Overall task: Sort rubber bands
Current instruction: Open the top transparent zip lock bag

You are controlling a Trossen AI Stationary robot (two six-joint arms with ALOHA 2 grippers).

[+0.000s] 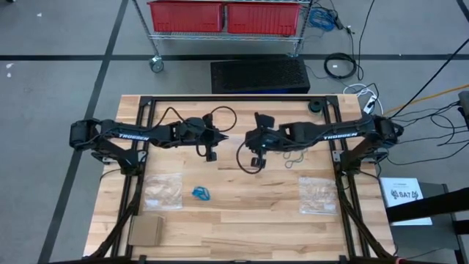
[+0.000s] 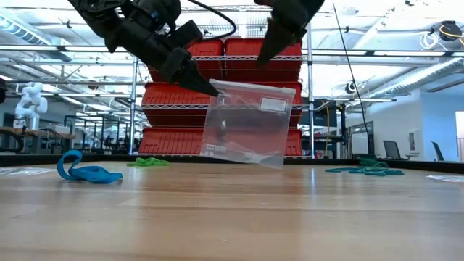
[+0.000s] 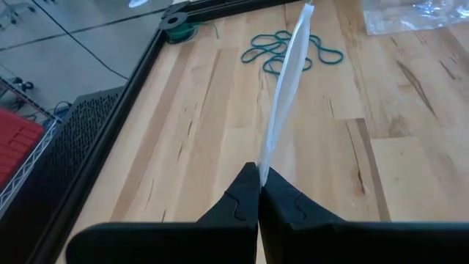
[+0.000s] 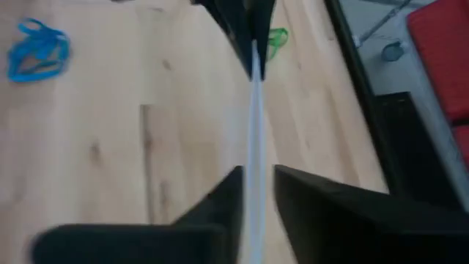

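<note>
Two dark arms, white TROSSEN lettering, black cables.

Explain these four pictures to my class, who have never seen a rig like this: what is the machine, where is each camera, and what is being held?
This is a robot with two dark arms at a wooden table. Each arm ends in a two-finger gripper. One camera looks straight down, one sits at table-top height, and one rides on each wrist.

The left gripper is pinched shut on the edge of a clear plastic bag, which hangs above the table. The right gripper has a finger on each side of the same bag, with a gap showing.

On the table lie blue rubber bands, grey-teal rubber bands, green rubber bands and two more clear bags.
</note>
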